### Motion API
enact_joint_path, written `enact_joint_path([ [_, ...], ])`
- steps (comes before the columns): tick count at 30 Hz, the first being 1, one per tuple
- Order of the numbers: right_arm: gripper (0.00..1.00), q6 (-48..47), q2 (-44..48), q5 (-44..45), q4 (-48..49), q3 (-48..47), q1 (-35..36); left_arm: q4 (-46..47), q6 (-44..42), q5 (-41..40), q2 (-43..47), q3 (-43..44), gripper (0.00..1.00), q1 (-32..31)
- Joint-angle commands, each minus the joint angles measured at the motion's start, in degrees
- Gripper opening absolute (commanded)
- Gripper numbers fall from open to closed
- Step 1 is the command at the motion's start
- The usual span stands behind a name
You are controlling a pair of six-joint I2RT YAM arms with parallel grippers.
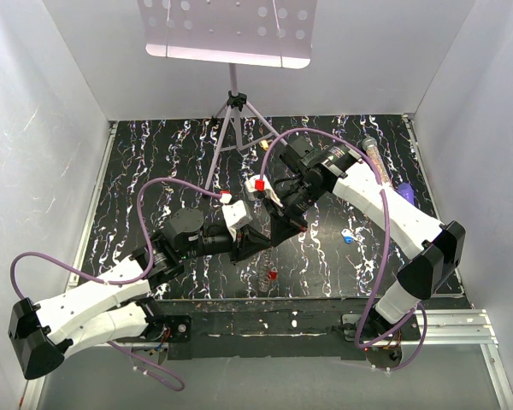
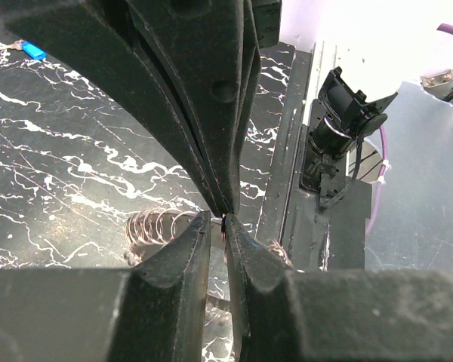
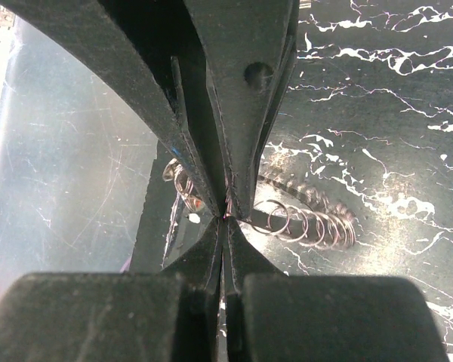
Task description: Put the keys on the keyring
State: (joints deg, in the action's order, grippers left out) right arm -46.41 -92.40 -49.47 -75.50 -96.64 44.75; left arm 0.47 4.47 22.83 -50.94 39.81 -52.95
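My two grippers meet tip to tip above the middle of the black marbled table. My left gripper (image 1: 263,242) (image 2: 225,224) is nearly shut, pinching a thin red sliver, seemingly a key (image 2: 225,222) seen edge-on. My right gripper (image 1: 280,229) (image 3: 225,219) is pressed shut, its tips at that same sliver. The keyring (image 2: 160,225) (image 3: 311,223), a coil-like chain of thin metal loops, hangs in the air below them. A red key (image 1: 272,274) is with it. A blue key (image 1: 348,239) (image 2: 32,50) lies to the right, and a yellow key (image 1: 263,145) at the back.
A music stand tripod (image 1: 232,102) stands at the back centre. A glittery tube (image 1: 372,154) and a purple pen (image 1: 406,195) lie at the right by the right arm. A metal rail (image 1: 265,320) runs along the near edge. White walls enclose the table.
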Motion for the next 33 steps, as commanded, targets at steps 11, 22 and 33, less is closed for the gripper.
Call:
enact_joint_path([
  [11, 0.01, 0.7, 1.6, -3.1, -0.2, -0.1, 0.3, -2.4, -1.0, -1.4, 0.6, -0.4, 0.17, 0.3],
  [22, 0.01, 0.7, 1.8, -3.1, -0.1, 0.0, 0.3, -1.9, -0.8, -1.3, 0.3, -0.5, 0.18, 0.3],
  [33, 0.01, 1.7, 1.6, -2.6, 0.8, 0.0, 0.3, -1.3, -0.3, -0.1, -0.7, -0.5, 0.18, 0.3],
])
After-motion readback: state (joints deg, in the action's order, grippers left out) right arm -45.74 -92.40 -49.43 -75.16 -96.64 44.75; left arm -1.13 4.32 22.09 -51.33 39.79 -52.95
